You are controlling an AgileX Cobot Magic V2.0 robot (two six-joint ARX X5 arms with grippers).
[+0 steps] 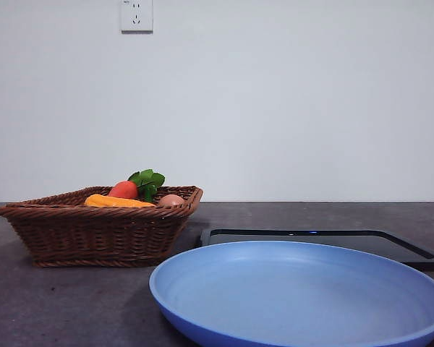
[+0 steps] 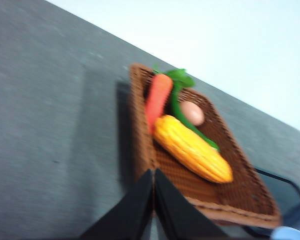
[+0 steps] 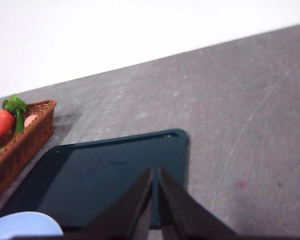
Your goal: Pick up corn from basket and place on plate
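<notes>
- Right now my left gripper (image 2: 153, 197) is the nearer tool: it hangs above the table just outside the near rim of the shallow dark brown woven wicker basket (image 2: 230, 210), jaws pressed together, holding nothing.
- The long yellow-orange ridged corn cob (image 2: 192, 148) lies in that basket, ahead of these jaws and off to one side, well clear of them.
- Its long axis runs slantwise across my line of approach, so I judge a wrist turn is needed to close across its width.
- A red-orange carrot with green leaves (image 2: 157, 97) touches the cob's far end; a pale egg (image 2: 192, 112) sits beyond.
- My right gripper (image 3: 155, 200), jaws also together and empty, waits short of the flat black rectangular tray (image 3: 110, 175), far from the corn.
- The wide light blue round plate (image 1: 296, 289) sits empty beside the basket.
</notes>
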